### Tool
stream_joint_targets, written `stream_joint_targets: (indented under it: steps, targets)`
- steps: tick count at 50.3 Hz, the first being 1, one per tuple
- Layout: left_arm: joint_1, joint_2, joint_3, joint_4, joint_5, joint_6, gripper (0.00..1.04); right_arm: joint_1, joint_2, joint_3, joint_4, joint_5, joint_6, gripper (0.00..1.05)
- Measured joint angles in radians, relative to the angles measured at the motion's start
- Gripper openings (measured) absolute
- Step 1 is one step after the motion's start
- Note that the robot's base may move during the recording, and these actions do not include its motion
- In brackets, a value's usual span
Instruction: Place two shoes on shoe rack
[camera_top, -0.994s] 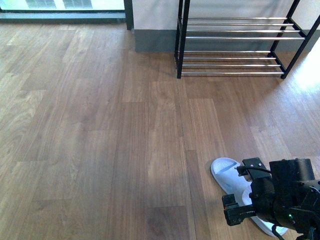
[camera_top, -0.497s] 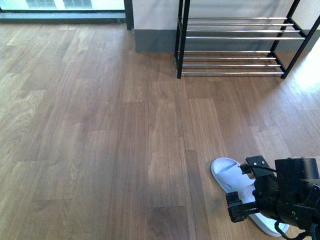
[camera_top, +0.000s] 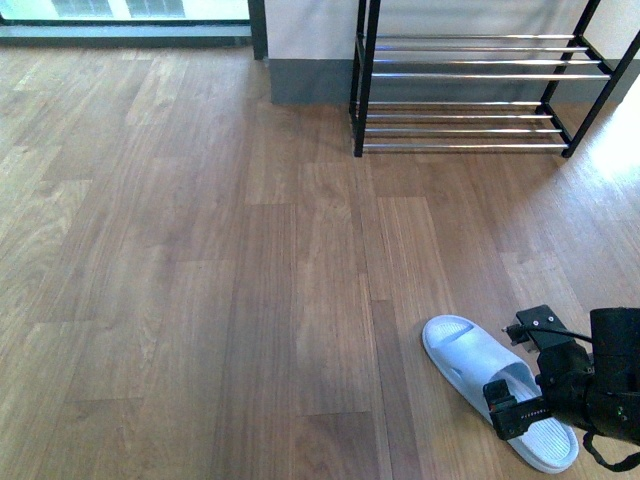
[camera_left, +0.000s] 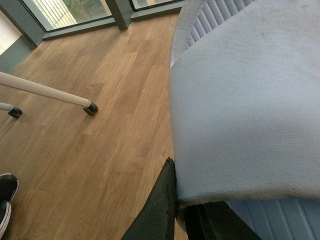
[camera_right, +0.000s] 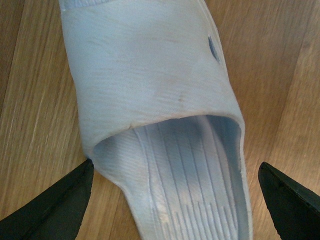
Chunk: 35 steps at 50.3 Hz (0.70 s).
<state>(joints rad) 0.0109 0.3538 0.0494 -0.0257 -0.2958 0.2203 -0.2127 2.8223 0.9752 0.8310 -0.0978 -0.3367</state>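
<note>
I'm at the pick-up step for the slide (camera_top: 470, 365), a pale blue open-toed one rather than a laced shoe. It lies sole-down near my right side, well short of the shoe rack (camera_top: 470, 75), whose chrome bars are bare.

The right hand (camera_right: 175, 197) has its fingers wide apart, one on each side of the strap, gripping nothing. Next, I judge, it must drop a little and close across the strap, then lift and carry forward to a shelf.

The front view gives me the rack and the route to it, but not the left arm. The right wrist view shows most plainly how the fingers straddle the strap. The left wrist view alone shows a second slide (camera_left: 245, 100): the left hand (camera_left: 182, 212) looks clamped on the strap's edge, one finger (camera_left: 162, 200) outside, though the grip is mostly hidden.
</note>
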Motion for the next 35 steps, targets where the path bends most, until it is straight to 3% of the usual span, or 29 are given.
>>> stream_joint_targets:
  steps: [35]
  targets:
    - [0.000,0.000,0.000,0.000,0.000,0.000,0.02,-0.023,0.119,0.142,0.074,-0.025,-0.061,0.95]
